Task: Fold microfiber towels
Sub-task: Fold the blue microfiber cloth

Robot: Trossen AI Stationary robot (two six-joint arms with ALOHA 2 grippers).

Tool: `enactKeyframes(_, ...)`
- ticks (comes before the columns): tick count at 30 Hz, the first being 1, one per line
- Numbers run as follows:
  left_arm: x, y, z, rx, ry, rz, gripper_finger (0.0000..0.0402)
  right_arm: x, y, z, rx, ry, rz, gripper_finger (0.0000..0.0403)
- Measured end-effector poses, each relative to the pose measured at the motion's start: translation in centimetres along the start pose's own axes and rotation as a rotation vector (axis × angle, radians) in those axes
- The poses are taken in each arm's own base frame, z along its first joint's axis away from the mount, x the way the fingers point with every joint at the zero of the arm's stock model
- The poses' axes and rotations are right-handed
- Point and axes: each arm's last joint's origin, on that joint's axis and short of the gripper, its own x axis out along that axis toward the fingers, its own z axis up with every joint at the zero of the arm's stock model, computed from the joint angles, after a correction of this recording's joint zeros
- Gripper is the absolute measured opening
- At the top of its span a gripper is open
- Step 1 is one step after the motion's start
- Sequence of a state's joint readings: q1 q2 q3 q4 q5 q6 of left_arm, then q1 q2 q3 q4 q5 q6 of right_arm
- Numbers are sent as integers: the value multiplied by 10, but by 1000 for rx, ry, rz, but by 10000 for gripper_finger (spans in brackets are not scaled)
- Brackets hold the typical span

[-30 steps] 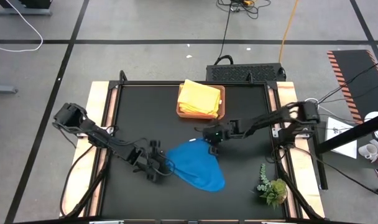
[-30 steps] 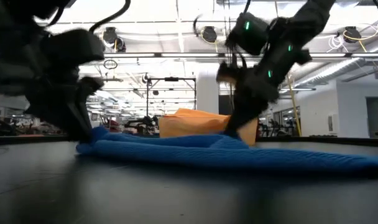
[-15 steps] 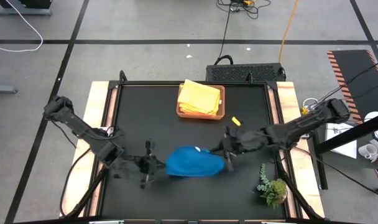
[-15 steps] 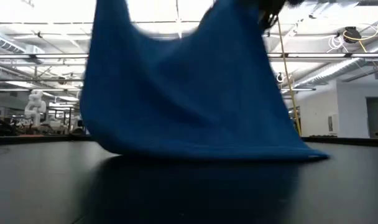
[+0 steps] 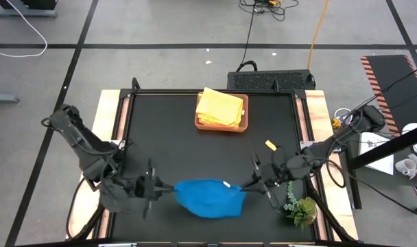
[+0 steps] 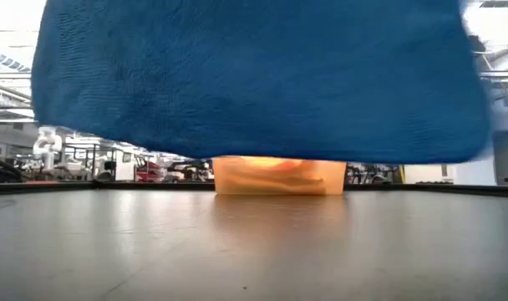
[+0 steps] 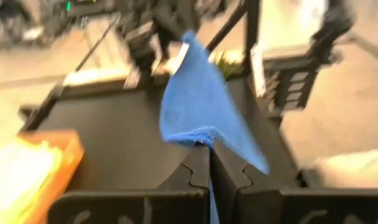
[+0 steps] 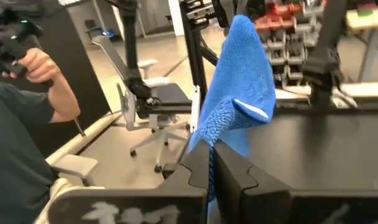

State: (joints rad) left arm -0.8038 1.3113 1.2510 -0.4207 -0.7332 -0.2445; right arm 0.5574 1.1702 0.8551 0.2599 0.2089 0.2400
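Note:
The blue towel hangs in the air over the table's near part, stretched between my two grippers. In the low view the blue towel fills the upper picture, its lower edge clear of the table. My left gripper is shut on its left end, my right gripper is shut on its right end. Folded yellow towels lie in the brown tray at the far middle. My left gripper pinches a bunched corner of the blue towel between its two fingers, coming level from the table's left. The towel stretches away from it, lifted clear. My right gripper pinches a bunched corner of the towel between its two fingers, coming level from the table's right. A white label shows near this end. The towel is lifted clear.
A small green plant sprig lies at the near right corner, close to my right arm. A small yellow tag hangs on my right arm. A person stands beyond the table's left side in the right wrist view.
Both grippers have gone toward the table's near edge and up, carrying the blue towel. The towel lay spread on the table a second ago; now it is lifted clear and hangs between the grippers.

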Motion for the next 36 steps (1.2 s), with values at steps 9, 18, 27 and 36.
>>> enactKeyframes(9, 36, 40, -61, -148, 255, 188, 1, 3, -45, -24, 208, 212, -262, 0)
enactKeyframes(18, 86, 109, -158, -211, 360, 192, 1, -10, -117, -88, 295, 386, -562, 0)
enactKeyframes(27, 92, 153, -183, -200, 397, 221, 2, -23, -141, -109, 207, 413, -607, 0)
enactKeyframes(36, 86, 101, -180, -18, 361, 43, 1, -12, -105, -110, 102, 405, -399, 0)
